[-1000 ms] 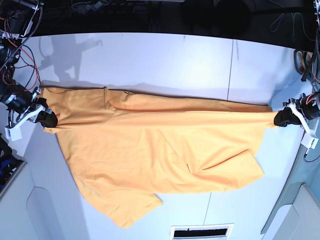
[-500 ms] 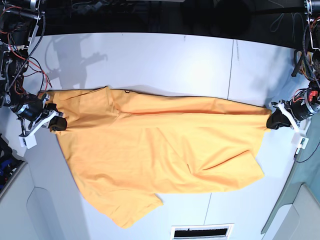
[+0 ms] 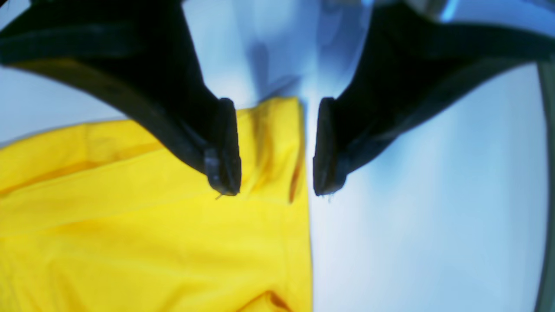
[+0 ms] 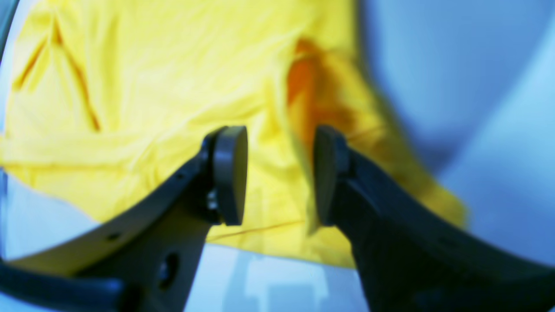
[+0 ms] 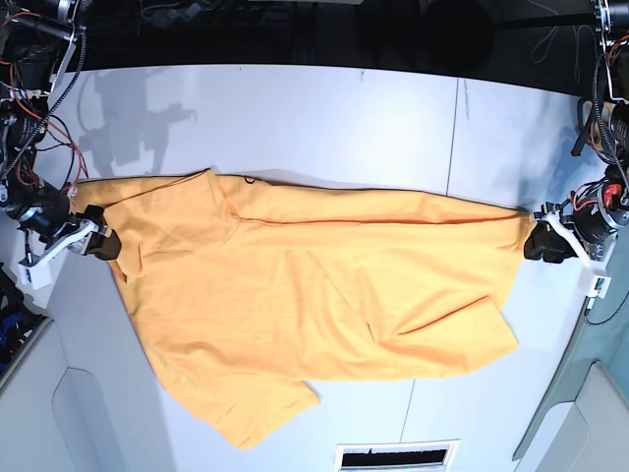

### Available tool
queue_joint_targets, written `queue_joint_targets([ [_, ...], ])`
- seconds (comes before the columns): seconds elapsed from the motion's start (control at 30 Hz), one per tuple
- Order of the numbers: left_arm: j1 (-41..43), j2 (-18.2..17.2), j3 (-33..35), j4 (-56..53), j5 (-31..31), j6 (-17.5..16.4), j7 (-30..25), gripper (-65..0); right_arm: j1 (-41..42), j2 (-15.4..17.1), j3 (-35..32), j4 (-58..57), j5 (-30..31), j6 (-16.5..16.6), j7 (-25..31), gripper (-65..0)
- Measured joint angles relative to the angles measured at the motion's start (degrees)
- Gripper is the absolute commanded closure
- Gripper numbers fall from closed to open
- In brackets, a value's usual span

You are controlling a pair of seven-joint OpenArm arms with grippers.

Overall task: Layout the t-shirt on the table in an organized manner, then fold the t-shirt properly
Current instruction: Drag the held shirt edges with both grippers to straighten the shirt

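One orange t-shirt [image 5: 305, 295] lies spread across the white table [image 5: 324, 118], its sleeve trailing toward 7 o'clock. Left gripper [image 3: 275, 147], at 3 o'clock, stands spread around its corner; right gripper [image 4: 279, 173], at 9 o'clock, likewise parted.

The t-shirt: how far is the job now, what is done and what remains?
Done: the t-shirt lies stretched out along the table. In hand: both grippers stand open at its ends, the left gripper and the right gripper with cloth between the jaws but not pinched. Left: one sleeve and the lower hem are rumpled, and no fold is made yet.
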Motion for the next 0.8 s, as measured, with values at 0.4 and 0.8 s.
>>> queue_joint_targets([
  [0.4,-0.1,0.7,0.0,-4.7,-1.3,0.3,-1.4,-38.3,0.2,1.5,12.1,-5.2,-2.3,-0.2,2.8,-44.6],
  [0.8,-6.2,4.2,-0.1,-15.9,0.5,0.3,-3.7,-38.2,0.2,0.3,6.2,-13.7,0.5,0.5,4.4,-44.5],
])
